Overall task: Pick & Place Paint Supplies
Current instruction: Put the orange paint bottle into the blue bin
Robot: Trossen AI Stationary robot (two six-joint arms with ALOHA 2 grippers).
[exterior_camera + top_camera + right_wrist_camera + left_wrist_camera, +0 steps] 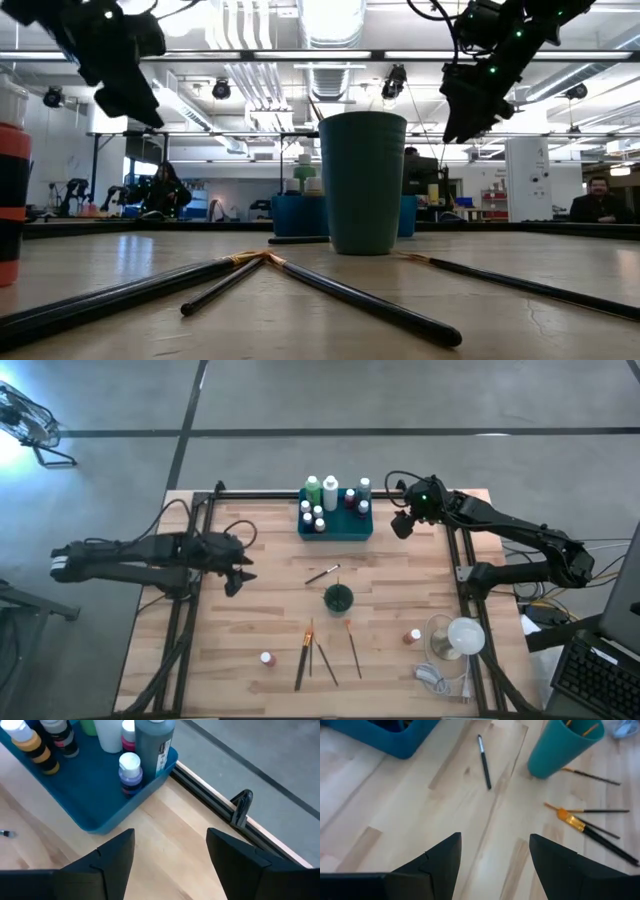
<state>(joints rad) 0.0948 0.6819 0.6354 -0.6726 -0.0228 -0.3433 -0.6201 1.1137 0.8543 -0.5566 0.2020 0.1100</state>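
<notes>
Several white-capped paint bottles (330,495) stand in the teal tray (336,531) at the table's far middle; a tall grey bottle (152,745) and a small purple one (131,772) are at its right end. One black brush (322,574) lies before the tray. The dark green cup (338,598) stands upright mid-table, and several brushes (312,652) lie near the front edge. My left gripper (238,570) hangs open left of the lone brush (484,761). My right gripper (402,525) hangs open just right of the tray. Both have nothing between their fingers.
Two small bottles (267,658) (412,636) stand alone near the front. A clear glass and a white round thing (455,638) sit at the front right, with a white cord (432,678) beside them. Black frame rails (462,570) run along the table's sides and far edge.
</notes>
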